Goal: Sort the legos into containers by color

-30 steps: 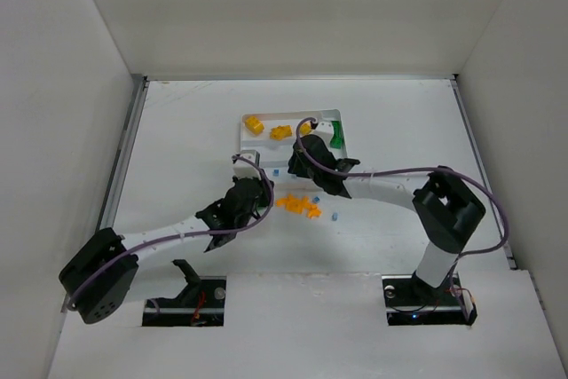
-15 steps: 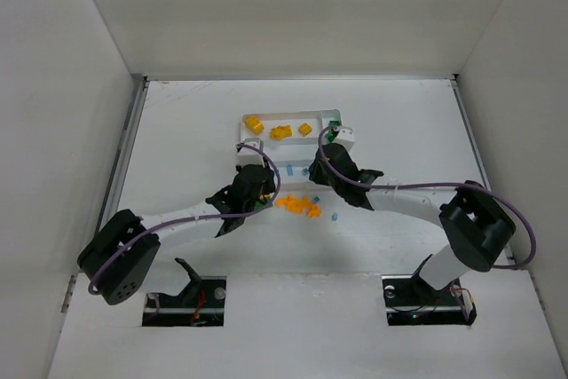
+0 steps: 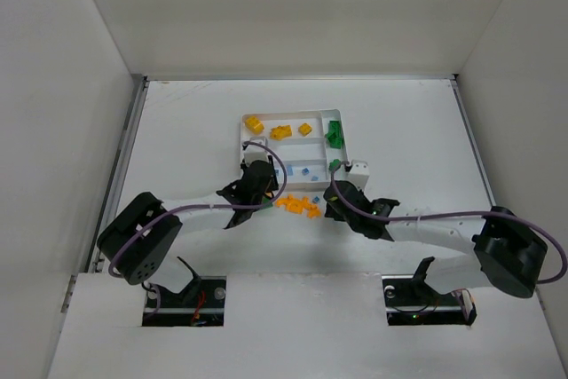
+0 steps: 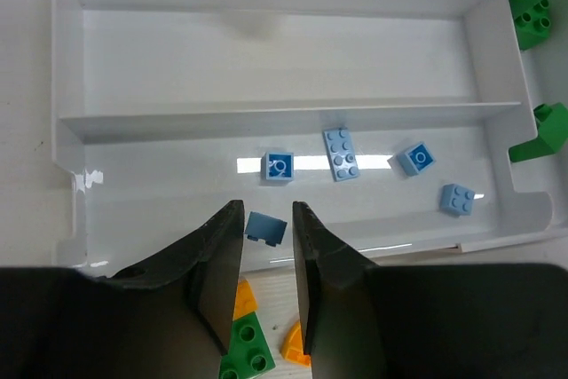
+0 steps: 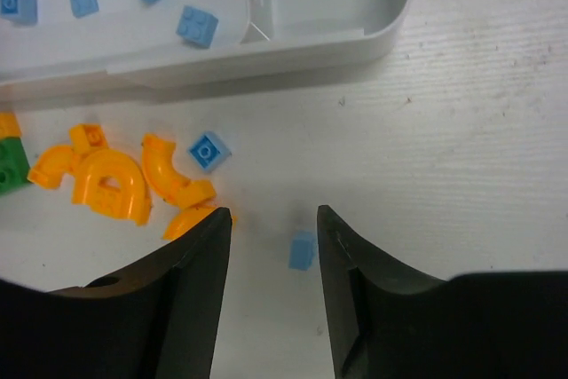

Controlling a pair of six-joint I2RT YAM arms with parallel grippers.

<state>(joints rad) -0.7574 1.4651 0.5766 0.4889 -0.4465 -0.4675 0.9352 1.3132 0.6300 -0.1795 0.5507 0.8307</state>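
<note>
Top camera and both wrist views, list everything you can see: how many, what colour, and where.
tray: one, white, mid-table, three long sections plus a side section
yellow bricks: three clumps, yellow, far long section
green bricks: at least two, green, side section
pale blue bricks: four, pale blue, lying in the near long section
held-area brick: one, blue, over the near section between the left fingers
loose blue bricks: two, pale blue, on the table near the tray
orange pieces: several, orange, clustered on the table before the tray
loose green brick: one, green, beside the orange pieces
table: one, white
left gripper: black, at the tray's near edge, grip unclear
right gripper: black, open over one loose blue brick
</note>
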